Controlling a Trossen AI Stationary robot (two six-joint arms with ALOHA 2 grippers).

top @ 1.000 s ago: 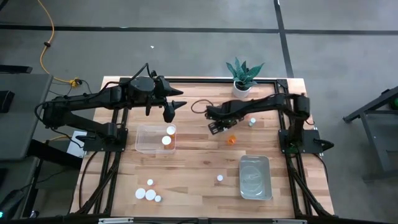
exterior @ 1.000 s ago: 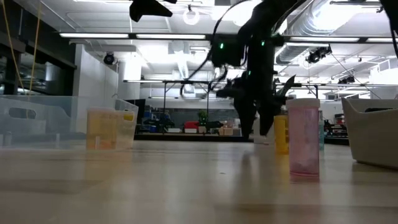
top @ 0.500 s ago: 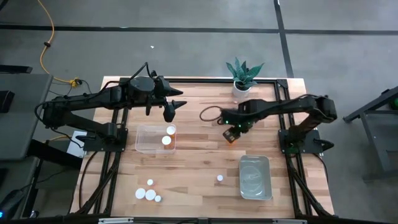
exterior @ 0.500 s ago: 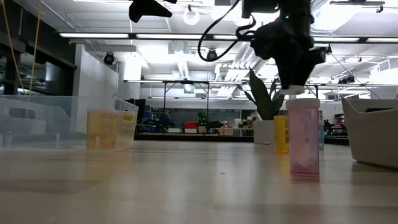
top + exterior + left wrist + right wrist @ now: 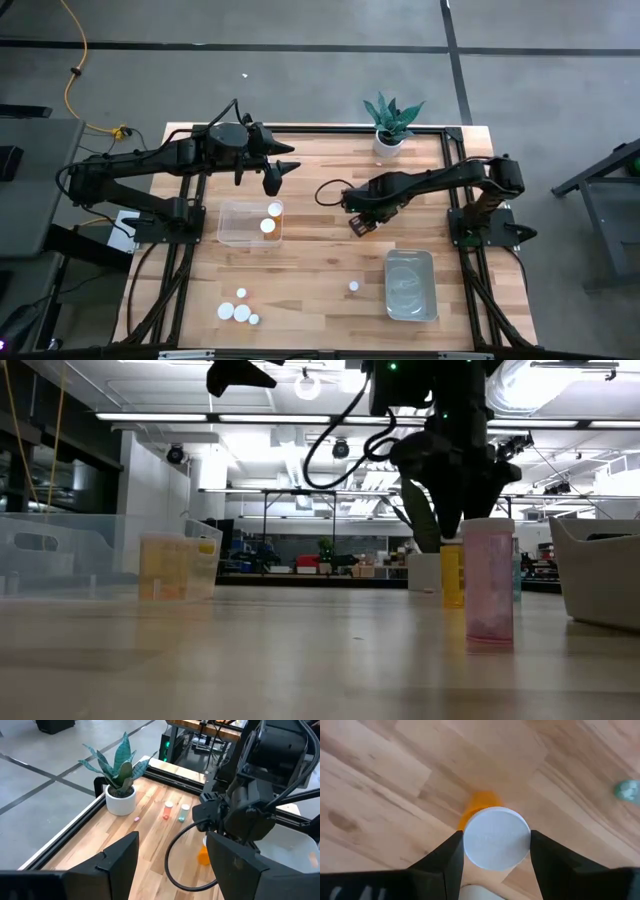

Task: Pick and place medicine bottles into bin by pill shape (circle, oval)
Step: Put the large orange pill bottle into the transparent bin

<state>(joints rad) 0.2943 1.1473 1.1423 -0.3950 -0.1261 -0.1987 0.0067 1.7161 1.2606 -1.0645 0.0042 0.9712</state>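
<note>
Two arms are at work, and only the right one has moved. On the left, the left hand (image 5: 279,175) hangs above the desk (image 5: 320,262) with its fingers wide and nothing between them, exactly where it was a second ago. Just below it on the near side lies the clear bin (image 5: 228,235), with two medicine bottles inside, their white caps (image 5: 267,226) together at the corner closest to that hand. Nearer the front edge, well away from either hand, four more white-capped bottles (image 5: 241,312) stand in a cluster. One lone bottle (image 5: 353,286) stands between the cluster and the second bin (image 5: 410,300).

The right hand (image 5: 360,222) has swung across the middle of the desk and risen over the orange bottle (image 5: 496,837). Its fingers (image 5: 451,855) now flank the white cap closely on both sides. We judge them moderately spread and already gripping it, with the bottle upright on the wood. That puts the task at placing the held cap on the open orange bottle. Beyond that hand, near the potted plant (image 5: 392,118), two further small bottles (image 5: 167,810) stand side by side.

We count ten bottles, two bins and one plant.
</note>
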